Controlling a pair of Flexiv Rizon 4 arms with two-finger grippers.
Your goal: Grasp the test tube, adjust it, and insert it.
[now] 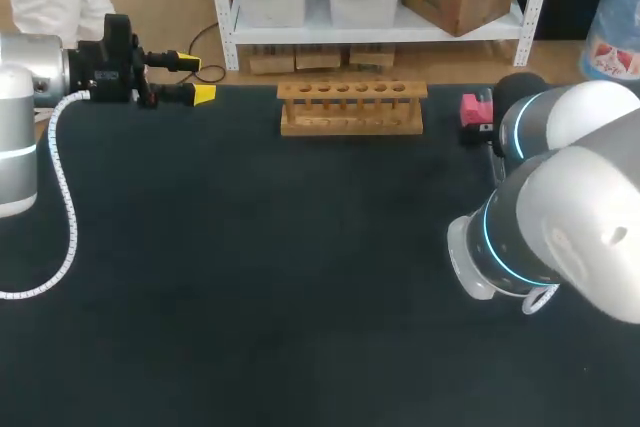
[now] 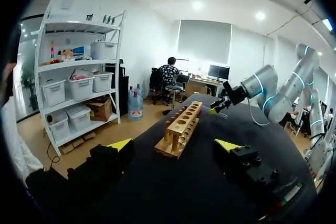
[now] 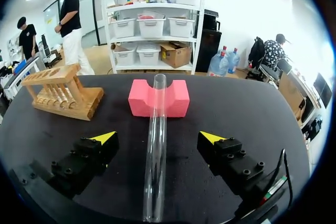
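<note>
Test tube and rack on the black tabletop (image 1: 250, 277).
The clear glass test tube (image 3: 156, 150) lies lengthwise, its far end resting in the notch of a pink foam block (image 3: 140, 100). The wooden test tube rack (image 1: 351, 107), upright with six open holes in one row, stands well apart from it near the tabletop's far edge.

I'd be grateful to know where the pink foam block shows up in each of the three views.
Head view: the pink foam block sits near the far right of the table, right of the wooden rack, beside the right arm.
Left wrist view: not visible.
Right wrist view: the pink foam block lies ahead of the right gripper, with the test tube resting in its notch.
Shared landmark: the wooden rack, in all three views.
</note>
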